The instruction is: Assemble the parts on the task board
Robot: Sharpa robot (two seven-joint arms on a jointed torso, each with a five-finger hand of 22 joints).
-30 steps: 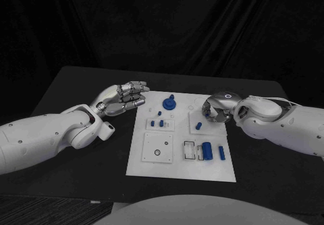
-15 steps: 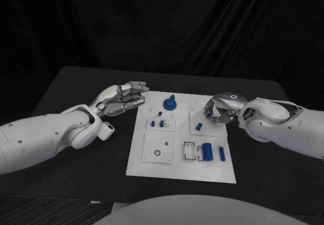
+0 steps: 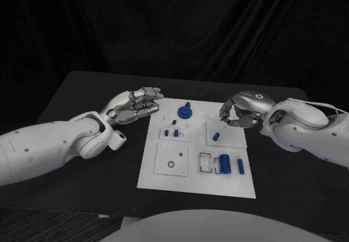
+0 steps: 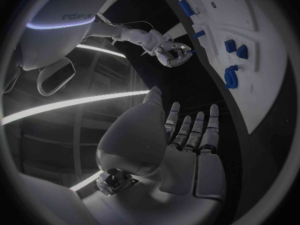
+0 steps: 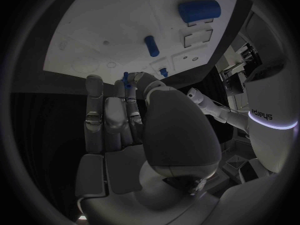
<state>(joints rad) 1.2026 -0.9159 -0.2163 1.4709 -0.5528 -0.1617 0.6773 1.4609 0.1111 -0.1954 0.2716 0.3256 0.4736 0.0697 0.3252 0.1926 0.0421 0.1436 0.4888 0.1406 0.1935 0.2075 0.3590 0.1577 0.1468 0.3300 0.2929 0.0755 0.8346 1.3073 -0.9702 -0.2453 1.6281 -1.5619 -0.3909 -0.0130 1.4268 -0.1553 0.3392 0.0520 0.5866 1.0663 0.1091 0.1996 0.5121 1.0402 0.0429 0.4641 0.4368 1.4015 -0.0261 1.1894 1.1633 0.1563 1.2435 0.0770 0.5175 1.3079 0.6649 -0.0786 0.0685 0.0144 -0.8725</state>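
While the right robot hand [image 3: 238,115] pinches a small blue peg [image 5: 126,78] above the task board [image 3: 196,181] far-right edge, left robot hand [image 3: 138,107] hovers beside it, curled, empty. Peg looks light, rigid, slippery; grip mid-shaft.

Both arms wear smooth white shells dotted with small dark screws. The left hand [image 3: 136,107] and right hand [image 3: 238,114] are silver metal with jointed fingers. Thin cables loop just behind the right hand, beside a glowing ring.

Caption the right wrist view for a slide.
Right hand pinches a small blue part above the white task board.
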